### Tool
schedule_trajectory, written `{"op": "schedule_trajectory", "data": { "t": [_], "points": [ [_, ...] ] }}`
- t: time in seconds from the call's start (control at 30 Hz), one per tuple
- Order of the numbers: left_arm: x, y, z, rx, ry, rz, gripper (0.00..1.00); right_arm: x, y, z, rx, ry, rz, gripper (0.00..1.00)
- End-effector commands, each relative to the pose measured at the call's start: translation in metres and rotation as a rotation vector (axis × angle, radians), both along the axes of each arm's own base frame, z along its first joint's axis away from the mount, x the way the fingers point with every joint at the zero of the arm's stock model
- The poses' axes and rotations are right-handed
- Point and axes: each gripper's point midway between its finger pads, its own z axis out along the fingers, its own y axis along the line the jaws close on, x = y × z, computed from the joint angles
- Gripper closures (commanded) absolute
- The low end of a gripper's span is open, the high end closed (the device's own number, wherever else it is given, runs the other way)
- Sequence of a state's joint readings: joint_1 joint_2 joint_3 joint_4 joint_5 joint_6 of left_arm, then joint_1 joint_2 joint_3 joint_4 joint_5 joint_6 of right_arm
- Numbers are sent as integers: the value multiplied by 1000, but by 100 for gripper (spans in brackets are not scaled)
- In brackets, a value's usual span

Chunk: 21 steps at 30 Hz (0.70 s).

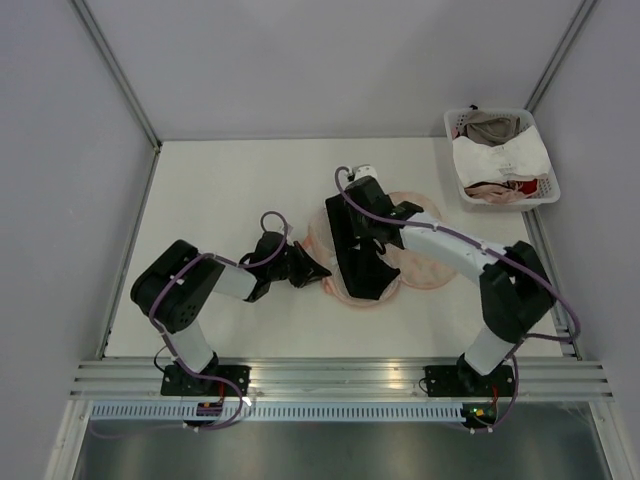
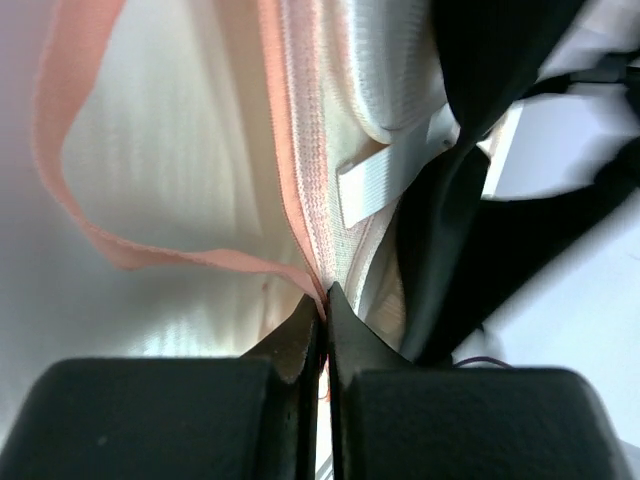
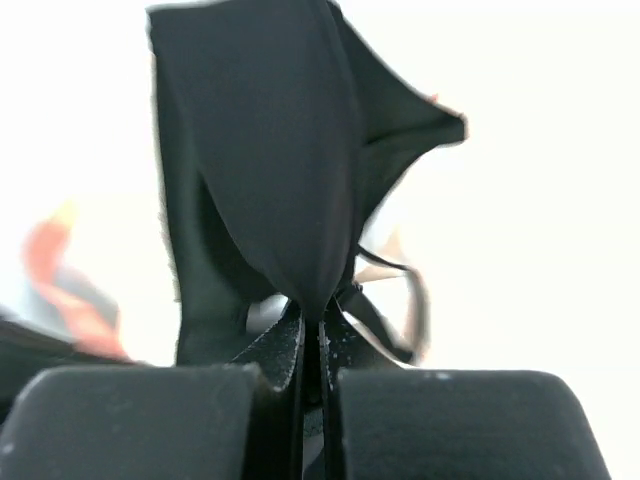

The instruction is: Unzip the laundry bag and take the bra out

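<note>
The left pincer (image 2: 324, 300) is clamped shut on the pink zip edging (image 2: 300, 180) of the laundry bag (image 1: 428, 264), spread near the middle of the table (image 1: 230, 190), with a white label (image 2: 365, 185) just past its tips that we cannot read. The right pincer (image 3: 312, 322) is pinched closed on the bra (image 3: 270, 150), whose black fabric stands straight off its tips, over the bag.

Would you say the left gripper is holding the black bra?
No, the left gripper is shut on the pink zip edging of the laundry bag.
</note>
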State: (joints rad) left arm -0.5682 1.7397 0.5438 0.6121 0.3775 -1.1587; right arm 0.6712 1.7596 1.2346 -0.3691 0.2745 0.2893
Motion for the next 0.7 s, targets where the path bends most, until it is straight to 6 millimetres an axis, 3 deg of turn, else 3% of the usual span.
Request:
{"op": "schedule_trajectory", "data": {
  "t": [0.0,0.13,0.2,0.3,0.4,0.43,0.47,0.5,0.53,0.57,0.6,0.67],
  "points": [
    [-6,7,3,17,-37,-40,98,11,-23,103,81,-234,-117,100],
    [-12,15,1,22,-27,-49,98,21,-58,184,133,-392,-221,100],
    [-16,18,0,29,-24,-66,98,30,-85,221,123,-455,-283,100],
    [-22,17,3,28,-23,-94,98,46,-126,251,100,-509,-396,99],
    [-30,16,11,13,-31,-144,98,61,-163,302,153,-609,-488,100],
    [-31,16,13,16,-31,-149,98,68,-175,310,152,-626,-514,100],
    [-32,16,14,21,-31,-155,98,75,-198,319,149,-649,-566,100],
    [-35,18,20,28,-42,-164,98,78,-208,347,172,-706,-589,100],
    [-35,18,23,30,-48,-168,98,90,-216,348,163,-708,-608,100],
    [-36,19,27,31,-56,-167,98,95,-238,356,152,-731,-660,100],
    [-38,21,27,41,-48,-170,98,97,-249,380,168,-787,-688,100],
    [-39,21,41,29,-74,-173,98,114,-276,383,167,-809,-749,99]
  ]
}}
